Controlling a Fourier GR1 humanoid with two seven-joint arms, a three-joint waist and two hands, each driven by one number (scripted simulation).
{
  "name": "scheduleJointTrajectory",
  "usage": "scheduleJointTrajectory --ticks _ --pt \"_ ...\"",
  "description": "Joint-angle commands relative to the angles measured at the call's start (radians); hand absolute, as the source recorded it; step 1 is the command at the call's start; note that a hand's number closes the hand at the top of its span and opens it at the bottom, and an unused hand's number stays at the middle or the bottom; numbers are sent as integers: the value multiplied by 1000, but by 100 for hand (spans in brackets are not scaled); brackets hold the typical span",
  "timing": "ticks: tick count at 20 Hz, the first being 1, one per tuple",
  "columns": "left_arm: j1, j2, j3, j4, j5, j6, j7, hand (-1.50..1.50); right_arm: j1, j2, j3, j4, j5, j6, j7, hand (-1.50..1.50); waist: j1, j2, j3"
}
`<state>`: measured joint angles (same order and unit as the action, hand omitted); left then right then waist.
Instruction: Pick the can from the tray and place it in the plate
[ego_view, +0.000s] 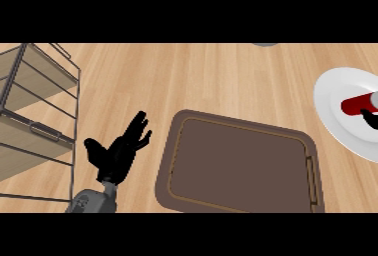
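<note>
Head view of the wooden counter (221, 75): the red can (359, 103) lies on its side on the white plate (336, 120) at the right edge, well apart from the brown tray (240, 162) in the centre. The left hand (117, 150) rests left of the tray with fingers straight and spread, holding nothing, beside a wire shelf rack (37, 110). Of the right hand (369, 119), only dark fingertips show at the can; whether they grip it cannot be told.

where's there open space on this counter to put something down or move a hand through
The brown tray holds nothing. Bare counter stretches above it, between the wire rack and the white plate. The right edge is crowded: the red can lies on the plate under the right hand. The left hand fills the rack-tray gap.
</note>
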<state>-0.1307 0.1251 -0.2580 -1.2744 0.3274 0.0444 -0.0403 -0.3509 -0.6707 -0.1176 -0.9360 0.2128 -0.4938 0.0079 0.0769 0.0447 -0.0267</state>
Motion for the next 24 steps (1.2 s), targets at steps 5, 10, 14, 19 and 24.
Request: scheduleJointTrajectory --ticks 5,10,14,19,24 --pt "24 69 12 29 -38 56 78 0 -106 34 -58 204 -108 161 -216 -150 12 -15 41" --pt "43 69 6 48 -53 79 53 0 -164 42 -182 254 -225 200 -368 -150 -7 -17 41" --pt "49 74 12 36 -39 77 71 0 -195 31 -277 335 -306 240 -426 -150 -12 -18 39" --pt "70 96 36 -15 -27 91 97 0 -142 -42 -329 427 -373 460 -499 -150 -31 -30 38" --pt "83 80 30 -12 -34 108 102 0 -83 -119 -338 480 -400 705 -559 -150 -55 -36 36"
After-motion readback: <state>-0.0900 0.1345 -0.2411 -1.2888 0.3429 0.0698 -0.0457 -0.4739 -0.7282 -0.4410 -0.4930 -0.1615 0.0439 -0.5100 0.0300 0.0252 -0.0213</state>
